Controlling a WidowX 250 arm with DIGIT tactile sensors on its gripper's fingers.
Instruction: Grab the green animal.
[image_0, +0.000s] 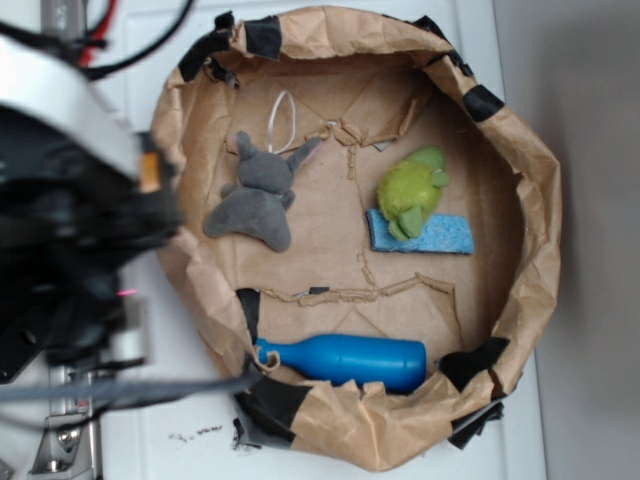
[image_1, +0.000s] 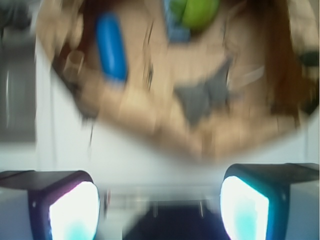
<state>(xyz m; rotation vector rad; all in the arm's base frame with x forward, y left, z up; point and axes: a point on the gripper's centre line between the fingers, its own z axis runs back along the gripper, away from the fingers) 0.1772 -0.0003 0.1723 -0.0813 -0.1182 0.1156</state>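
Note:
The green animal is a lime-green fuzzy plush lying in the right half of a brown paper-lined basin, partly on a blue sponge. In the blurred wrist view the green animal shows at the top edge, far from my gripper. The two fingers stand wide apart at the bottom corners with nothing between them, over the white surface outside the basin. In the exterior view the arm is a dark blur at the left and the fingers themselves do not show.
A grey long-eared plush lies in the basin's left half; the grey plush sits mid-frame in the wrist view. A blue bottle lies along the near wall. Black tape patches mark the rim.

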